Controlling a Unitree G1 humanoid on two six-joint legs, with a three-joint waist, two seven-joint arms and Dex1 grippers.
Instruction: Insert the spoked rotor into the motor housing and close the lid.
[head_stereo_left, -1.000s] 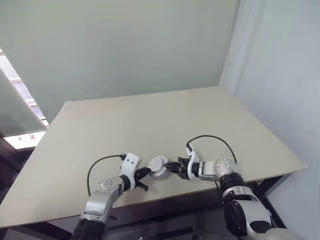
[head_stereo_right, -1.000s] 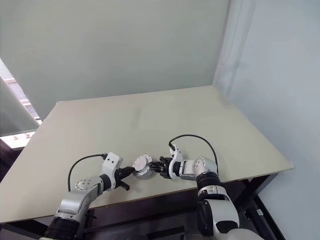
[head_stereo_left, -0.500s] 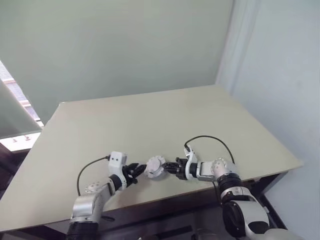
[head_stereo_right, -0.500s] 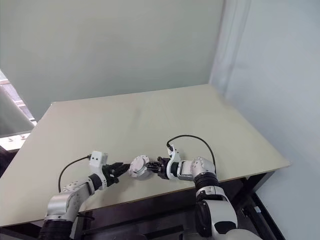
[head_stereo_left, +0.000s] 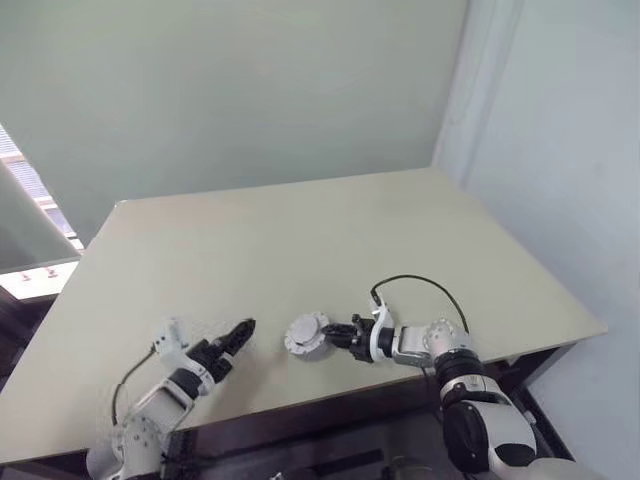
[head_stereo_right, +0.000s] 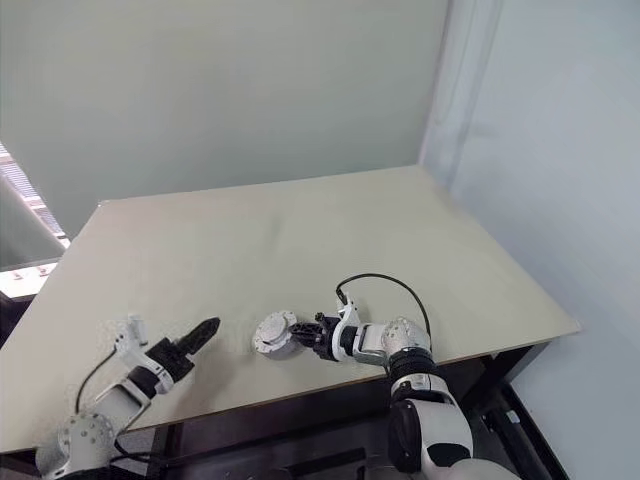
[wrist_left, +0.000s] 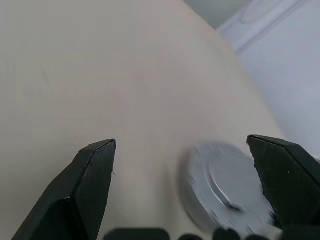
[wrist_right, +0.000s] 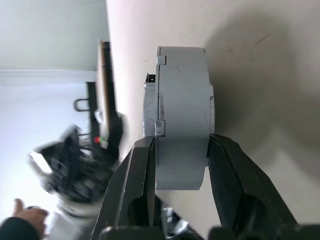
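My right gripper is shut on the rim of the grey round motor housing, holding it on edge low over the table near the front. In the right wrist view its fingers clamp the thick grey housing, with the thinner lid seated against one face. The spoked rotor is hidden. My left gripper hangs open a short way to the left of the housing with nothing in it. The left wrist view looks between that gripper's spread fingers at the lid's round face.
The beige table stretches back to a pale wall, and its front edge runs just below both grippers. A black cable loops over my right wrist. A person's hand shows in the right wrist view.
My left gripper has opened, let go of the housing and pulled away to the left, rolling as it went. The right gripper keeps its hold in the same place.
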